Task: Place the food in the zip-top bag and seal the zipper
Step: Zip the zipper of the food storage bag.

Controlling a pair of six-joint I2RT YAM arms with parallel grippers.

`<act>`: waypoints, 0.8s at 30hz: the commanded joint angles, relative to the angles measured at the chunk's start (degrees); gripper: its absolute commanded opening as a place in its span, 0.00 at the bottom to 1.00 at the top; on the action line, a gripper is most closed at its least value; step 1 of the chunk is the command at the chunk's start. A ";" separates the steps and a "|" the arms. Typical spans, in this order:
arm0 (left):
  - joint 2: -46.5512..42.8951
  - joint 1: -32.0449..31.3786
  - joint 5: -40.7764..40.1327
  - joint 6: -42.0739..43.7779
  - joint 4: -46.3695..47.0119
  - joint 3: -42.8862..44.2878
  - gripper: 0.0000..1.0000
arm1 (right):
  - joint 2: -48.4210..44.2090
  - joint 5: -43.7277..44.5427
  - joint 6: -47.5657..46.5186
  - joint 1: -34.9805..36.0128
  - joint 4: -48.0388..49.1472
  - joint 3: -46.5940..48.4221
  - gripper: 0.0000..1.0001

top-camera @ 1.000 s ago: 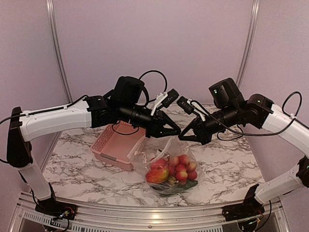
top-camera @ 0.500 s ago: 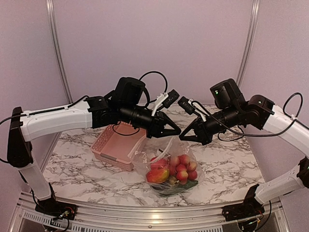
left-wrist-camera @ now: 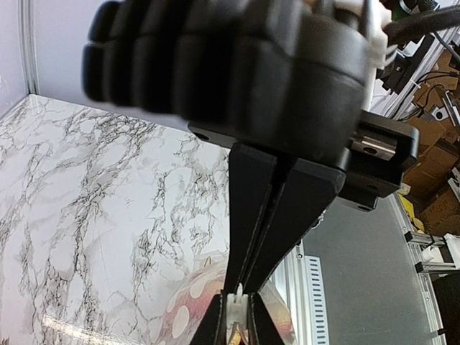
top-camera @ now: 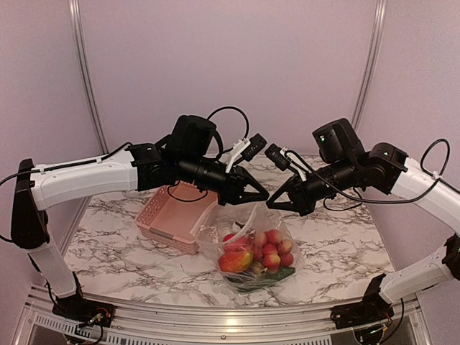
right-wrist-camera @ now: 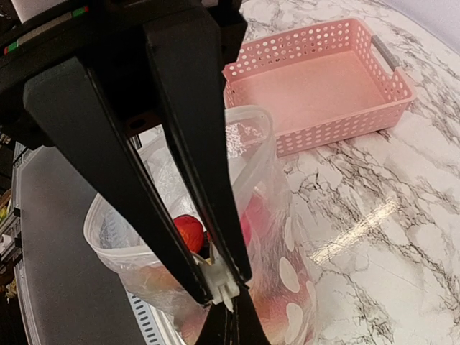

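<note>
Sealing looks underway: left pincer (top-camera: 264, 195) and right pincer (top-camera: 275, 204) pinch closed on the zipper (right-wrist-camera: 246, 188) of the bag (top-camera: 213, 234), twelve o'clock of the food (top-camera: 263, 253); next, likely slide apart, pressing it.

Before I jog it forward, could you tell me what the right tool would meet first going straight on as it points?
Probably the left tool: it faces the right tool almost tip to tip over the zip-top bag, both shut on the zipper. Depth is unclear from above.
</note>
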 commanded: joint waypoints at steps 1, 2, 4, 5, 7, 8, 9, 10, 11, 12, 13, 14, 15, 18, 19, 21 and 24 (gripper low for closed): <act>1.26 0.50 0.19 0.37 -1.06 -1.16 0.05 | -1.70 0.23 0.58 0.27 2.92 0.42 0.00; 1.26 0.50 0.26 0.23 -1.10 -1.21 0.04 | -1.83 0.95 0.62 0.23 2.91 0.42 0.00; 1.18 0.67 0.39 -0.17 -1.00 -1.32 0.03 | -2.40 2.09 0.71 0.02 3.13 0.34 0.00; 1.13 0.80 0.46 -0.37 -0.94 -1.46 0.03 | -2.73 2.23 0.81 -0.35 3.31 0.25 0.00; 0.89 1.08 0.73 -1.02 -0.51 -1.89 0.03 | -3.58 2.18 1.20 -1.30 3.78 0.03 0.00; 0.73 1.26 0.85 -1.39 -0.28 -2.14 0.03 | -3.98 2.05 1.33 -2.06 3.87 -0.03 0.00; 0.55 1.43 0.99 -1.61 -0.22 -2.34 0.02 | -4.49 1.81 1.45 -2.91 3.88 -0.19 0.00; 0.29 1.65 0.90 -1.51 -0.34 -2.52 0.03 | -5.10 1.45 1.45 -4.02 3.99 -0.38 0.00; -0.01 1.83 0.66 -1.34 -0.71 -2.76 0.03 | -5.75 1.24 1.50 -5.40 4.13 -0.63 0.00; -0.36 2.04 0.41 -1.06 -1.08 -3.07 0.03 | -6.43 1.21 1.45 -6.30 4.34 -0.82 0.00; -0.69 2.33 0.21 -0.87 -1.46 -3.50 0.03 | -7.01 1.33 1.39 -7.16 4.37 -1.01 0.00; -1.04 2.61 0.09 -0.67 -1.60 -3.92 0.03 | -7.54 1.71 1.37 -7.67 4.32 -1.13 0.00; -1.45 2.90 -0.22 -0.53 -1.67 -4.38 0.03 | -7.95 2.36 1.29 -7.97 4.09 -1.16 0.00; -2.71 3.70 -0.72 -0.07 -2.24 -5.30 0.03 | -8.52 4.51 1.36 -8.61 3.73 -1.58 0.00; -3.01 3.92 -0.91 0.11 -2.51 -5.48 0.03 | -8.61 5.49 1.44 -8.77 3.62 -1.72 0.00; -3.64 4.29 -1.44 0.74 -3.11 -5.92 0.03 | -8.90 7.91 1.48 -9.01 3.35 -1.88 0.00; -4.47 4.62 -2.18 1.72 -4.07 -6.73 0.03 | -9.46 11.91 1.13 -9.74 2.94 -1.82 0.00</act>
